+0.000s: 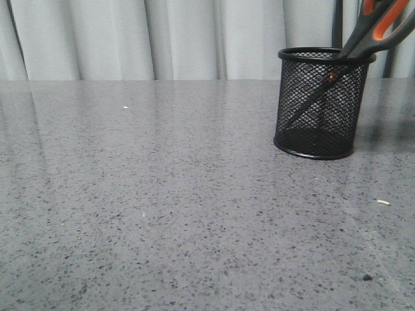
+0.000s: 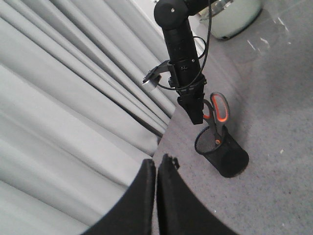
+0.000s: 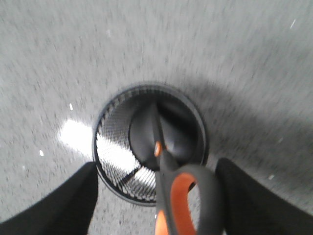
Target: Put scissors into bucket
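The black wire-mesh bucket (image 1: 321, 103) stands upright on the grey table at the right. The scissors (image 1: 373, 35) stand in it blades down, and the grey and orange handles lean out over the rim to the right. In the right wrist view the scissors (image 3: 183, 196) point into the bucket (image 3: 112, 166). My right gripper (image 3: 156, 203) is open just above it, with its fingers wide apart on either side of the handles. The left wrist view shows the right gripper (image 2: 195, 112) over the bucket (image 2: 222, 152), beside the scissors (image 2: 220, 110). My left gripper (image 2: 157, 164) is shut and empty, high up and away from the bucket.
A grey curtain (image 1: 162, 39) hangs right behind the table's far edge. A pale round vessel (image 2: 234, 19) sits beyond the right arm. A small crumb (image 1: 383, 202) and a dark speck (image 1: 367, 277) lie on the table at the front right.
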### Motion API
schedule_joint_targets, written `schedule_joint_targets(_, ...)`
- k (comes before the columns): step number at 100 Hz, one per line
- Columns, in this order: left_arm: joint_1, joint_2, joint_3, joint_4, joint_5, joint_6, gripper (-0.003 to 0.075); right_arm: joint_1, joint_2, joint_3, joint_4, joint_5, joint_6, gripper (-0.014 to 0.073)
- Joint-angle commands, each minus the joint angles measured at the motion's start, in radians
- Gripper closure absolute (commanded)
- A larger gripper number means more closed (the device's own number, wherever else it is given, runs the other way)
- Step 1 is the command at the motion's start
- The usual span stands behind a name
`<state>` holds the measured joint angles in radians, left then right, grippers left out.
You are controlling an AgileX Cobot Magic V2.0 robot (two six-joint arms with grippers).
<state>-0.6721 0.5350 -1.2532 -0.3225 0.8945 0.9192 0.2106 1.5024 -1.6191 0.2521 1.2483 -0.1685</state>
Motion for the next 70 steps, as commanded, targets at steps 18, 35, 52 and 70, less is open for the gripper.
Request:
schedule_joint_targets(18, 0.000, -0.009, 0.068, 0.204, -0.370, -0.387, 0.0740, -0.004, -0.076, -0.265, 0.045, 0.039, -0.003, 0.0485)
schedule_joint_targets(35, 0.000, -0.161, 0.247, 0.542, -0.409, -0.792, 0.0740, 0.021, -0.281, -0.169, 0.050, -0.003, -0.058, 0.0638)
schedule_joint_targets(52, 0.000, -0.393, 0.479, 0.705, -0.441, -1.027, 0.0740, 0.038, -0.629, 0.220, 0.025, -0.227, -0.060, 0.0638)
schedule_joint_targets(70, 0.000, -0.569, 0.687, 0.716, -0.481, -1.048, 0.0740, 0.038, -1.075, 0.740, -0.088, -0.559, -0.060, 0.0638)
